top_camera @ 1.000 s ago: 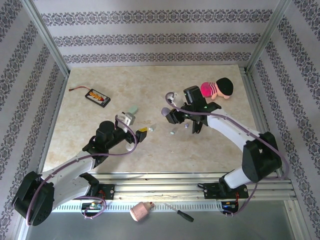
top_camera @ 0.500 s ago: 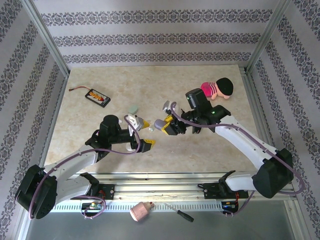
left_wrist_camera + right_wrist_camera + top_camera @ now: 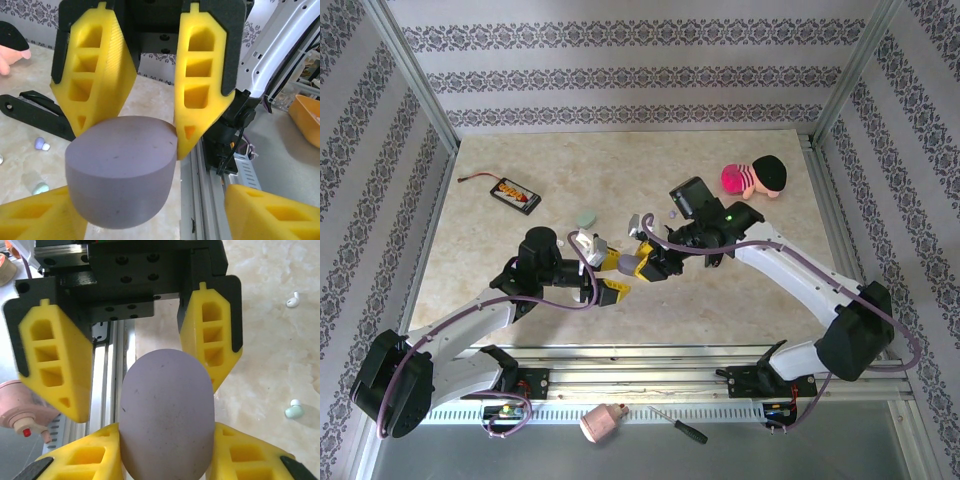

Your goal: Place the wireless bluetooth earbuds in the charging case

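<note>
Seen from above, the two arms are meeting near the middle of the worktop (image 3: 470, 245), a little toward its near edge. The right gripper (image 3: 640, 260) is pinching a lilac charging case (image 3: 625, 264). The left gripper (image 3: 617, 276) is facing it with its jaws spread to either side. The fingers are covering only the edges of the case, and its lid looks shut. A mint-green case (image 3: 585, 217) is lying just behind the left gripper. A black battery pack (image 3: 515, 195) is sitting toward the far left corner, and a doll (image 3: 755, 178) toward the far right edge.

Through the left wrist camera the lilac case is looming close and soft-edged. The right gripper's two yellow fingers are pressing on its far rim. The left gripper's own fingers are being cut off at the bottom corners, and one is standing well clear of the case. Beyond, a lilac earbud (image 3: 40, 144) and a blurry mint-green earbud (image 3: 40, 188) are lying on the worktop, apart from each other.

Through the right wrist camera the case's lower end is being cut off by the frame, with the right gripper's own fingers touching both flanks. The left gripper's fingers are straddling its rounded top, one close beside it and the other across a clear gap. A whitish earbud (image 3: 293, 299) and a mint-green earbud (image 3: 294, 410) are lying on the worktop, well apart.
</note>
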`<act>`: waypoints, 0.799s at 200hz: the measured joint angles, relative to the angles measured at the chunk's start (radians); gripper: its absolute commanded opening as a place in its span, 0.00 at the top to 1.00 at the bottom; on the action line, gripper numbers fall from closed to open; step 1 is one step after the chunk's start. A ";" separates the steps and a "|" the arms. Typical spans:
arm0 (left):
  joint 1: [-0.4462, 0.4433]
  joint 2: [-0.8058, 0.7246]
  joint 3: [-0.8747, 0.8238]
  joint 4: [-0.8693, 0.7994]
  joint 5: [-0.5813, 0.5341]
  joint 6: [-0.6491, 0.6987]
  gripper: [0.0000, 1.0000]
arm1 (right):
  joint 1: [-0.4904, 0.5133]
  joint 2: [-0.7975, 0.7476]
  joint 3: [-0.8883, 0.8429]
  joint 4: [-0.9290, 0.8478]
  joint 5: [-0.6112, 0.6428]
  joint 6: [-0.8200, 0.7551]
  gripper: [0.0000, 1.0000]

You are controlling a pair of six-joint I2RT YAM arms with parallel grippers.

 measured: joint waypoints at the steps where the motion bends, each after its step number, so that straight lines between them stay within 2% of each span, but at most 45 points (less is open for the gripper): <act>1: 0.000 0.000 0.000 0.000 0.000 0.000 0.37 | 0.000 0.000 0.001 -0.001 0.000 0.000 0.77; 70: 0.000 0.000 0.000 0.005 -0.003 -0.008 0.54 | 0.015 0.018 0.031 -0.049 -0.023 -0.020 0.78; 99: 0.000 0.000 0.000 0.006 0.000 -0.013 0.54 | 0.021 0.018 0.036 -0.055 -0.021 -0.021 0.78; 111: 0.000 0.000 0.000 0.011 0.000 -0.018 0.43 | 0.021 0.019 0.036 -0.056 -0.021 -0.021 0.78; 121: -0.001 0.000 0.000 0.023 0.004 -0.021 0.42 | 0.021 0.019 0.037 -0.056 -0.020 -0.021 0.78; 160: -0.005 0.000 0.000 0.039 0.000 -0.028 0.60 | 0.026 0.025 0.042 -0.065 -0.021 -0.024 0.79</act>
